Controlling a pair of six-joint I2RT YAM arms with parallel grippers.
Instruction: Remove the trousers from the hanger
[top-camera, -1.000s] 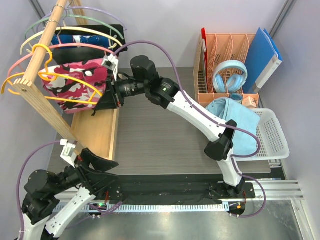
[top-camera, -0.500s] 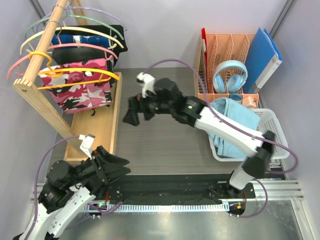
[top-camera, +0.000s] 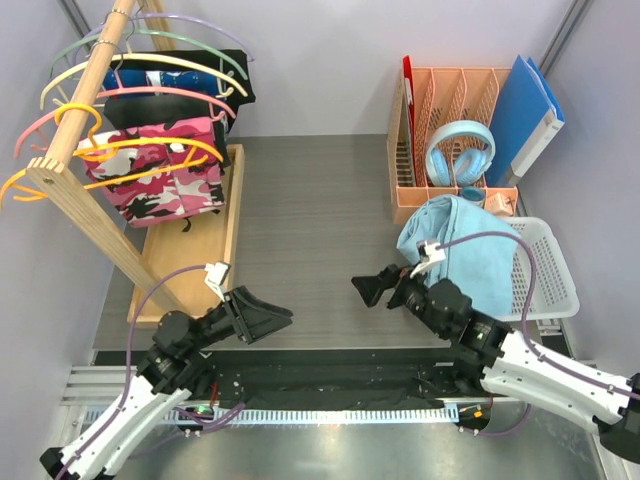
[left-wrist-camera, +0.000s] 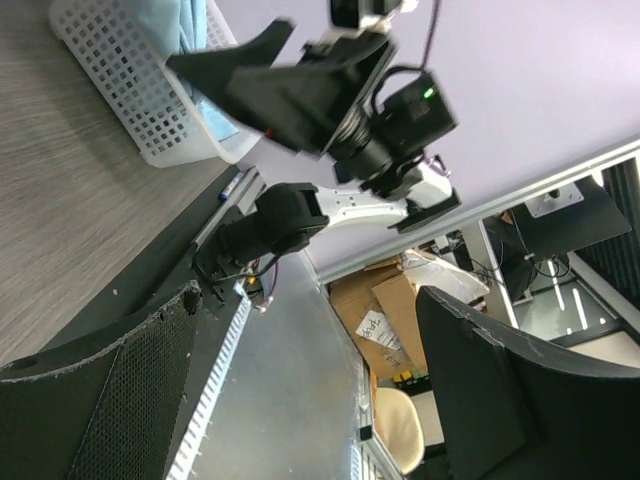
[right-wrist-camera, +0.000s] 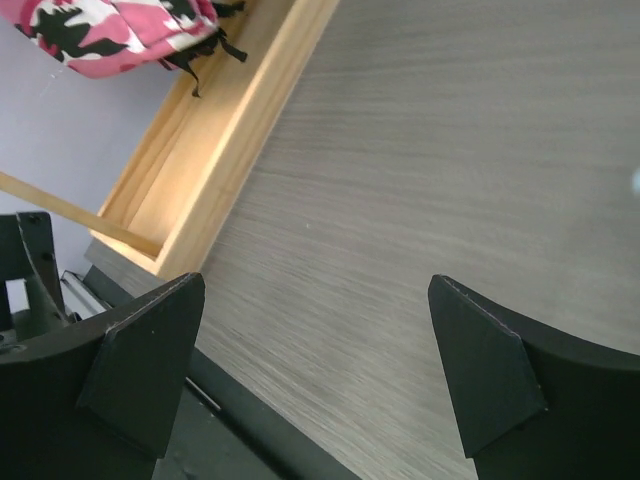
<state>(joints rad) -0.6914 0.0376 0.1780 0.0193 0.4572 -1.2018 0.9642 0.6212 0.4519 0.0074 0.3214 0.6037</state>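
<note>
The trousers lie bunched in the white mesh basket at the right of the tabletop, with cloth bulging over the basket's left rim. They are well apart from the yellow-orange hanger, which hangs on the wooden rail at the far left and carries no blue cloth. The removal therefore appears to be done, and what remains is to park the arms.

Parking procedure:
- Leave both grippers wide open. The left gripper and the right gripper both show spread fingers with nothing between them.
- Route the right arm low and clear of the overhanging cloth, since a finger could snag it and drag it out.
- Keep the left arm clear of the rack's wooden base tray.

Containers:
- The basket holds only the trousers, as far as can be seen.
- The peach desk organiser holds blue headphones and a red folder. A blue binder stands at its right side.
- The rail carries further hangers and garments, including a pink camouflage garment.
</note>
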